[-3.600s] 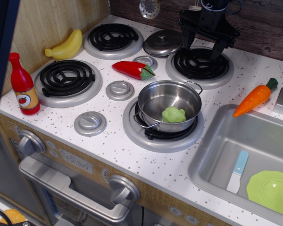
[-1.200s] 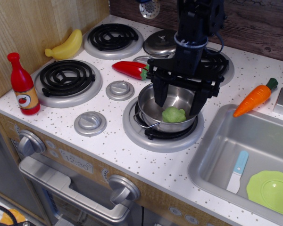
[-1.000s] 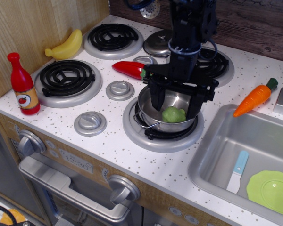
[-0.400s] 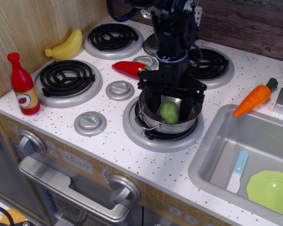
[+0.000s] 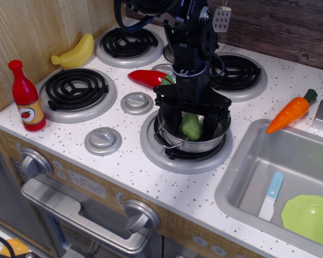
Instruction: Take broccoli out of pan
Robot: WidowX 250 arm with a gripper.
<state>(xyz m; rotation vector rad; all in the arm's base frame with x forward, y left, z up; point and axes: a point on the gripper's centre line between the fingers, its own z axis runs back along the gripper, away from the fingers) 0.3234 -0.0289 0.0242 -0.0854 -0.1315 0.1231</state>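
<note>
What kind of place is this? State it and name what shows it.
Most likely a toy play kitchen: coil burners on a speckled counter, a sink, and plastic food such as a banana and carrot. A gripper reaches into the pan.

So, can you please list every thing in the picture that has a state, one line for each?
gripper: lowered into the pan, fingers on both sides of the broccoli, closing on it
broccoli: inside the pan, tilted between the fingers
pan: upright on the front burner, uncovered
lid: off the pan, mostly hidden behind the arm
ketchup bottle: upright, capped
plate: lying in the sink, empty
</note>
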